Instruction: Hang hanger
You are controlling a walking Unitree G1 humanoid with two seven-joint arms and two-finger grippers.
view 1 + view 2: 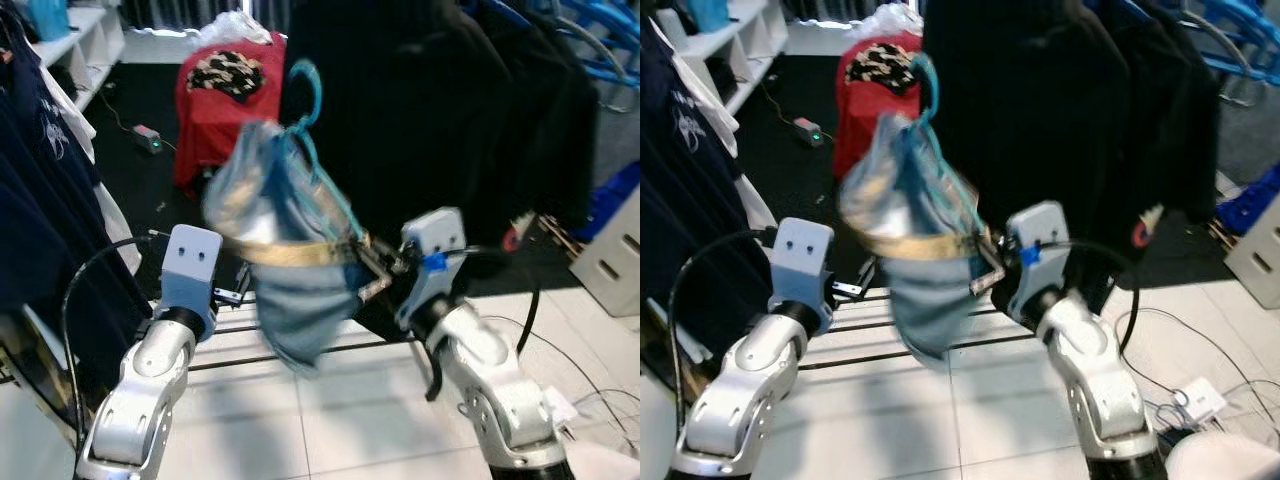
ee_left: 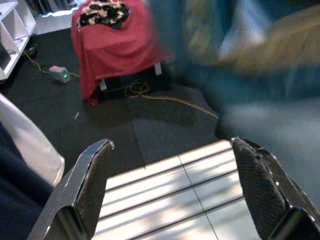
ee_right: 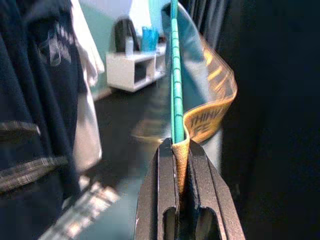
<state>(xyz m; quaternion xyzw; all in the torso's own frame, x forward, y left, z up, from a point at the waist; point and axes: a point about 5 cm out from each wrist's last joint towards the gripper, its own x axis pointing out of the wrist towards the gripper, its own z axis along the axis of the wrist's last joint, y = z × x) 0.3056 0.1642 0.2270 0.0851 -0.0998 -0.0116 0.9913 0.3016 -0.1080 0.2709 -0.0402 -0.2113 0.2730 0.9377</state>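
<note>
A teal hanger [image 1: 305, 95] carries a blue-grey garment [image 1: 285, 250] with a tan waistband [image 1: 295, 252]; it hangs blurred in mid-air ahead of me. My right gripper [image 1: 372, 272] is shut on the hanger's end and the waistband, seen close up with the teal hanger [image 3: 175, 75] and the fingers [image 3: 165, 200] clamped together. My left gripper [image 2: 170, 190] stands open just left of the garment [image 2: 260, 100], holding nothing. Its silver arm [image 1: 160, 350] rises at the lower left.
Dark clothes [image 1: 440, 100] hang on a rack at the right and navy shirts [image 1: 40, 180] at the left. A red-draped box [image 1: 225, 95] stands on the dark carpet behind. A black floor rail [image 1: 230, 330], white shelves [image 1: 80, 40] and cables [image 1: 1180, 400] lie around.
</note>
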